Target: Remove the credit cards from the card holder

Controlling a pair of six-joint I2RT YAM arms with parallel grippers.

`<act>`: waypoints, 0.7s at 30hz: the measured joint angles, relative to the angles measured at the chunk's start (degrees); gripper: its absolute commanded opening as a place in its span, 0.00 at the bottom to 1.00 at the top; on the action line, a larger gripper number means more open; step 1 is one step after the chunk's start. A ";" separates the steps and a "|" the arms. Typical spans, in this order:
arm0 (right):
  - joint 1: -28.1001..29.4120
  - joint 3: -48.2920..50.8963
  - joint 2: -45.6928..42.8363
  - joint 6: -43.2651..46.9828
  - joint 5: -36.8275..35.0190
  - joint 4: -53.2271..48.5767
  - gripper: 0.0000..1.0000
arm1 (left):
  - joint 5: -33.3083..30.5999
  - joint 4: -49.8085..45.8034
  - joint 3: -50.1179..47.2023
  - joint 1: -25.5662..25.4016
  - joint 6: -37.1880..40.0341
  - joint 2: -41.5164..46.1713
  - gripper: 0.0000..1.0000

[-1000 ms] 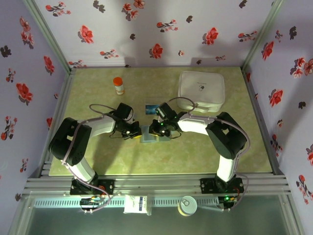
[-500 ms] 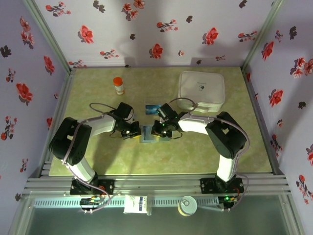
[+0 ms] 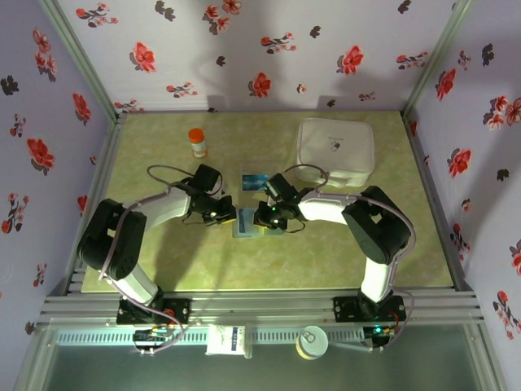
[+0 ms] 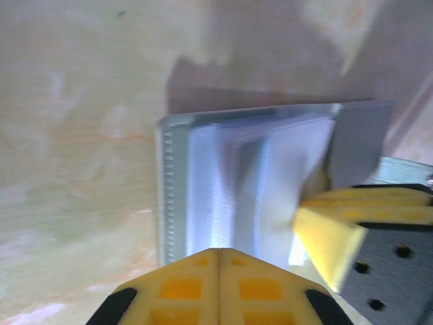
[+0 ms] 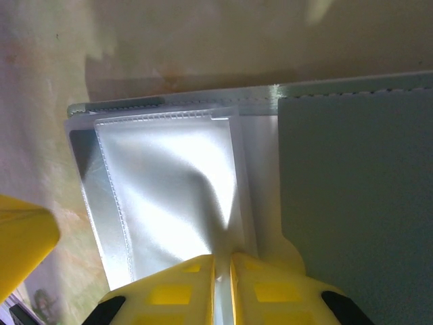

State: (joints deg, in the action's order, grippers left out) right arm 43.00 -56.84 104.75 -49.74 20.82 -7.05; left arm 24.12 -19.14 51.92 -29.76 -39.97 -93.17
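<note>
The grey-blue card holder [image 3: 247, 227] lies open on the table between both arms. My left gripper [image 3: 229, 217] is shut, its fingertips [image 4: 218, 252] hovering just above the holder's stitched left edge [image 4: 169, 189]. My right gripper [image 3: 259, 220] is shut on a thin clear sleeve [image 5: 169, 183] of the holder, next to the grey-blue panel [image 5: 352, 189]. One blue credit card [image 3: 255, 180] lies loose on the table just behind the holder. Whether any cards sit in the sleeves cannot be made out.
A large white square box [image 3: 335, 151] stands at the back right. A small bottle with an orange cap [image 3: 197, 142] stands at the back left. Floral walls enclose the table on three sides.
The left arm's elbow has swung back and its gripper has risen slightly at the holder's left edge. The right gripper has stayed on the holder, barely moving.
</note>
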 measured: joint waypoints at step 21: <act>-0.39 1.88 -0.42 -0.70 0.96 3.19 0.15 | 1.44 2.23 1.57 -3.28 -2.10 -4.17 0.24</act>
State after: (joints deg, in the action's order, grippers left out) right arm 42.61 -54.96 104.33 -50.43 21.78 -3.86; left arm 25.56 -16.91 53.49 -33.04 -42.06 -97.34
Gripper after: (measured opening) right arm 0.148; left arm 0.245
